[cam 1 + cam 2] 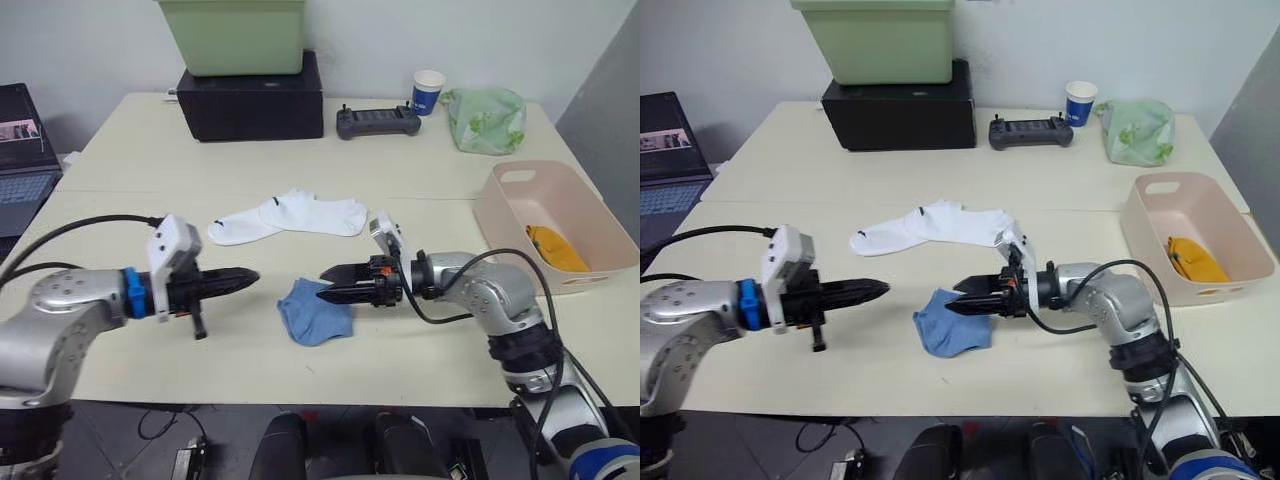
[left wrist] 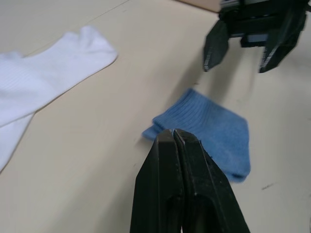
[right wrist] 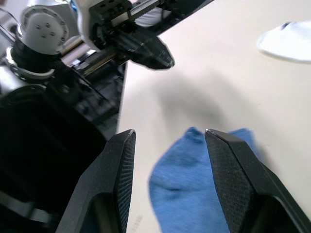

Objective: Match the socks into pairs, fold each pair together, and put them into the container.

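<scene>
The blue bundle (image 1: 314, 312) is lying folded at the lower centre of the bench (image 1: 420, 215), and the step in hand looks like lifting it across to the pink tub (image 1: 520, 215) at the right edge, where an orange pair (image 1: 556, 248) is already sitting. To do it well, the right claw (image 1: 327, 290) should be coming down over the thick of the fold so both layers are caught together. That claw is hovering just above the bundle with its fingers spread, holding nothing; whether a tip is brushing the cloth is hard to tell. The left claw (image 1: 248, 277) is pressed together and empty, pointing at the bundle from the left. Two white socks (image 1: 290, 216) are lying flat behind, unpaired.
</scene>
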### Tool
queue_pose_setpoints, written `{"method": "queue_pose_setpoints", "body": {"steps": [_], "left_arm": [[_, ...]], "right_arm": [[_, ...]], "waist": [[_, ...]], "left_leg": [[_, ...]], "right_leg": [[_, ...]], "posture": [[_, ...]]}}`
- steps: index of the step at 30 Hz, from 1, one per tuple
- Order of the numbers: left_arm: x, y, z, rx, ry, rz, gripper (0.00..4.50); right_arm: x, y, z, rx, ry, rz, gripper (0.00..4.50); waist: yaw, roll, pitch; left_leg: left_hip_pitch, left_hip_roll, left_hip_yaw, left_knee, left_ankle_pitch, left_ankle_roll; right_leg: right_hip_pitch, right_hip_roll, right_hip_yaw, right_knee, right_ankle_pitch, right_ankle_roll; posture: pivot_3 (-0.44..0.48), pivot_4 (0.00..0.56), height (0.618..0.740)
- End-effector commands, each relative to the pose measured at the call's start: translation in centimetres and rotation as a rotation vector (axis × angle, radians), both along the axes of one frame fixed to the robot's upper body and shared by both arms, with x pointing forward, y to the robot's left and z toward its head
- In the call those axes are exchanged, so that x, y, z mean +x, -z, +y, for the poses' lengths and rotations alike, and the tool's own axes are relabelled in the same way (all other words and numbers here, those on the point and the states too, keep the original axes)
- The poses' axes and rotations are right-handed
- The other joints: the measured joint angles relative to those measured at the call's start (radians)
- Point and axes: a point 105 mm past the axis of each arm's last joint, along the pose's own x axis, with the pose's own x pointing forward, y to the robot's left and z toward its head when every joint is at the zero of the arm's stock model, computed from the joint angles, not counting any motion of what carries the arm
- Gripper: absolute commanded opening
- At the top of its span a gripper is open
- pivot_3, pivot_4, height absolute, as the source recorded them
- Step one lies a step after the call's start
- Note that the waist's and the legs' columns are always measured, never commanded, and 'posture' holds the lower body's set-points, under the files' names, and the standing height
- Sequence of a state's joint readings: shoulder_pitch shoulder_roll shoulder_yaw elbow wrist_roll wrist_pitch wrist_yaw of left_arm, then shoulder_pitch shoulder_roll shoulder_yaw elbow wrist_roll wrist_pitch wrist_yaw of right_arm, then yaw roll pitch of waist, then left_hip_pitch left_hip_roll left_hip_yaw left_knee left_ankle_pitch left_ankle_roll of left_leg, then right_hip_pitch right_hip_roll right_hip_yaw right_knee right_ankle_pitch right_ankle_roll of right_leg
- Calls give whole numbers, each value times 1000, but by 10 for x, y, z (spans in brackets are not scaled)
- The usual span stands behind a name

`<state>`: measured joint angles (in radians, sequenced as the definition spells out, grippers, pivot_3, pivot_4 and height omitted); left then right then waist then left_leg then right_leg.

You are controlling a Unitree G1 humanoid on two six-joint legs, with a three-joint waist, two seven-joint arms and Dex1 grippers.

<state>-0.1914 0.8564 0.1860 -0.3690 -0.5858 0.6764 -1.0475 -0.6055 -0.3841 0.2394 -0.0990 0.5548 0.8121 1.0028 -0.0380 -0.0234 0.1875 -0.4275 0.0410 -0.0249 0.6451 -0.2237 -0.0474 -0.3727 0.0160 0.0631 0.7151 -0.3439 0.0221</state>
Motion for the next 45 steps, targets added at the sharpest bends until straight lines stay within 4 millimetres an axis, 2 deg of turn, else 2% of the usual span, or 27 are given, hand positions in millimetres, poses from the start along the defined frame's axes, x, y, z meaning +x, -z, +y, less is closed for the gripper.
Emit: {"method": "queue_pose_setpoints", "body": {"steps": [1,5,6,9,12,15,18,20,22,25,28,34,38,41,45], "left_arm": [[-3,8,-23,33,78,-41,0],[0,32,-29,105,102,-40,0],[0,37,-28,122,103,-39,0],[0,66,-21,198,106,-16,0],[5,90,-2,324,82,-21,0],[4,101,8,316,68,15,0],[6,106,10,312,64,10,0],[8,106,11,310,64,7,0],[8,107,11,311,68,8,0],[8,107,12,313,69,6,0],[9,107,12,309,68,2,0],[8,105,9,300,75,2,0],[8,105,8,296,76,0,0],[8,104,7,293,75,-2,0],[6,101,7,286,70,-5,0]], "right_arm": [[1,11,-1,-65,0,-176,1583],[-1,32,3,-132,-35,-258,143],[-1,36,5,-143,-46,-271,34],[-5,60,9,-222,-87,-314,34],[-9,73,0,-286,-114,-318,34],[-13,68,-13,-295,-120,-293,34],[-10,49,-26,-225,-26,-182,34],[1,40,-32,-179,96,-59,399],[4,40,-37,-191,150,38,881],[4,48,-38,-235,210,161,2024],[3,49,-30,-217,233,268,3040],[-5,52,-4,-193,200,393,3040],[-9,48,21,-120,154,500,3040],[-2,44,35,-64,166,549,3040],[8,44,38,-31,206,589,3040]], "waist": [[1,0,0],[-7,0,0],[-9,0,0],[-12,0,0],[-11,0,0],[-5,0,0],[-2,0,-1],[-4,1,-1],[-4,1,-1],[-4,1,-1],[-4,1,-1],[-7,2,-2],[-12,2,-2],[-14,2,-2],[-14,2,-2]], "left_leg": [[0,0,0,0,0,0],[0,2,1,0,0,0],[0,2,0,0,0,0],[0,2,0,0,0,0],[1,2,0,0,0,0],[2,1,1,0,0,0],[4,1,1,0,0,0],[5,1,1,0,0,0],[6,2,1,0,0,0],[7,2,1,-1,0,0],[6,2,2,-1,0,0],[7,1,2,-1,0,0],[7,2,2,-2,0,0],[7,2,2,-2,0,0],[6,1,2,-2,0,0]], "right_leg": [[0,0,0,0,0,0],[-1,1,1,0,0,0],[-1,2,1,1,0,0],[-1,2,1,1,0,0],[-1,2,1,1,0,0],[1,1,1,1,0,0],[3,0,1,1,0,0],[4,1,1,1,0,0],[4,1,2,2,0,-1],[4,1,2,2,0,-1],[4,1,2,2,0,-1],[4,1,2,2,0,0],[4,1,2,2,0,0],[4,1,2,2,0,0],[4,1,2,2,0,0]], "posture": [[0,150,740],[0,150,740],[0,150,740],[0,150,740],[0,150,740],[0,150,740],[0,150,740],[0,150,740],[0,150,740],[0,150,740],[0,150,740],[0,150,740],[0,150,740],[0,150,740],[0,150,740]]}}
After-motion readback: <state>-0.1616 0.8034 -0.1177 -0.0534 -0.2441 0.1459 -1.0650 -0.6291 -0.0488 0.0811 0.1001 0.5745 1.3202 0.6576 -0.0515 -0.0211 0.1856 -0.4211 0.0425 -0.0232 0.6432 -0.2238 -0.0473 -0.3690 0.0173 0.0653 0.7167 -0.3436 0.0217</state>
